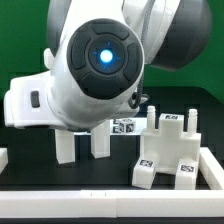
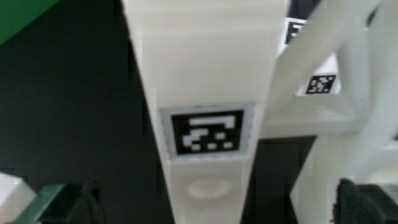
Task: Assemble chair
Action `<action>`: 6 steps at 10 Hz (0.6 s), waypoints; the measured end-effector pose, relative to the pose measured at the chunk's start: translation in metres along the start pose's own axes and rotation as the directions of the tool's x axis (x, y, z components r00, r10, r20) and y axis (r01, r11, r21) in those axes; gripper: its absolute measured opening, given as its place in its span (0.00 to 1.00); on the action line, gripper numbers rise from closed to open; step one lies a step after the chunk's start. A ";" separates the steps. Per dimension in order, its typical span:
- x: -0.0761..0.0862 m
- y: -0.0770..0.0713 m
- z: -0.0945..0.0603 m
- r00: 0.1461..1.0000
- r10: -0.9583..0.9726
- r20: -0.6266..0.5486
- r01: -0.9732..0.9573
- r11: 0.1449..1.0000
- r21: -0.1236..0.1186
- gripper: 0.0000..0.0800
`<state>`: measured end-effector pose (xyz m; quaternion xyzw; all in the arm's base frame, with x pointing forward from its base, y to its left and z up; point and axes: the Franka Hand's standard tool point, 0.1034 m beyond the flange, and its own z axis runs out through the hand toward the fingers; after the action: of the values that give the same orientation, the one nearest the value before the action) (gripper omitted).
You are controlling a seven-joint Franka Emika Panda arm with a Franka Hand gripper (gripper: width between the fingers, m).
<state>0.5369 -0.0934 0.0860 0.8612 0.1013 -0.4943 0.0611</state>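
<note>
In the wrist view a long white chair bar [image 2: 205, 90] with a square tag [image 2: 205, 133] and a round dimple runs straight out between the fingers of my gripper [image 2: 214, 205]. The dark fingertips [image 2: 71, 205] stand well apart, one on each side of the bar, and neither touches it. Beside the bar lies another white tagged piece [image 2: 329, 70]. In the exterior view the gripper [image 1: 83, 148] hangs low over the black table, open. A blocky white chair part [image 1: 165, 155] with tags and upright pegs stands to the exterior view's right of it.
The arm's big white body [image 1: 105, 55] fills the upper exterior view and hides much of the table behind it. Low white border rails run along the near edge [image 1: 110, 208] and the exterior view's right side [image 1: 214, 168].
</note>
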 end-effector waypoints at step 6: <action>-0.004 0.001 -0.005 0.998 -0.055 0.002 0.055 0.995 0.084 0.81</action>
<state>0.5395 -0.0942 0.0916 0.8588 0.1038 -0.5016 0.0114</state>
